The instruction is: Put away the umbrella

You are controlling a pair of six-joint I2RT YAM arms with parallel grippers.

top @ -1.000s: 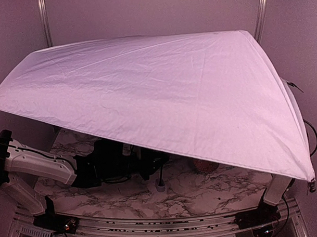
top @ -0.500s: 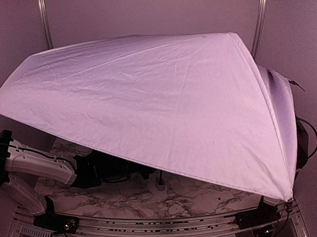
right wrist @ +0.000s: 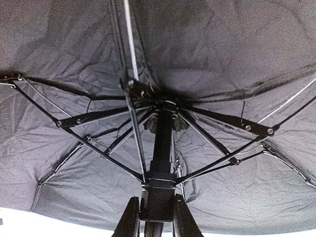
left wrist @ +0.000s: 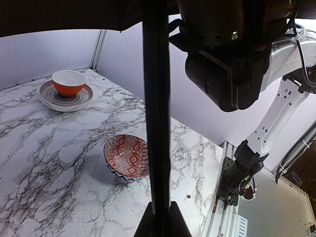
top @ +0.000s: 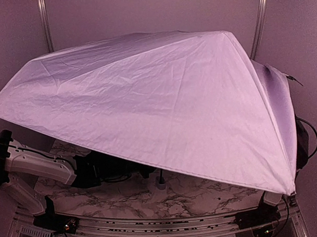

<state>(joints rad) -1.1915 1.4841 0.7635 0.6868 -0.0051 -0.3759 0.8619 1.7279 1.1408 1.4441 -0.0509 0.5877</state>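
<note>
The umbrella (top: 163, 102) is open, and its pale lavender canopy covers most of the top view. Below the canopy's front edge its thin black shaft (top: 161, 176) runs down to the small handle (top: 161, 186) near the table. In the left wrist view my left gripper (left wrist: 161, 206) is shut on the shaft (left wrist: 157, 98), which runs straight up the frame. The right wrist view looks up at the black underside and ribs (right wrist: 98, 116). There my right gripper (right wrist: 155, 198) is shut on the black runner (right wrist: 159, 190) on the shaft, one finger against each side.
A red patterned bowl (left wrist: 126, 156) sits on the marble table close behind the shaft. An orange bowl (left wrist: 68, 82) on a plate (left wrist: 49, 100) stands at the far corner. The right arm (left wrist: 276, 113) hangs above the table's railed edge (left wrist: 222, 192). The left arm (top: 40, 167) reaches in from the left.
The canopy has tipped. Its right side has dropped and drawn in, the ridge stands steeper, and the right corner has moved down and to the left. The left arm has stayed put.
</note>
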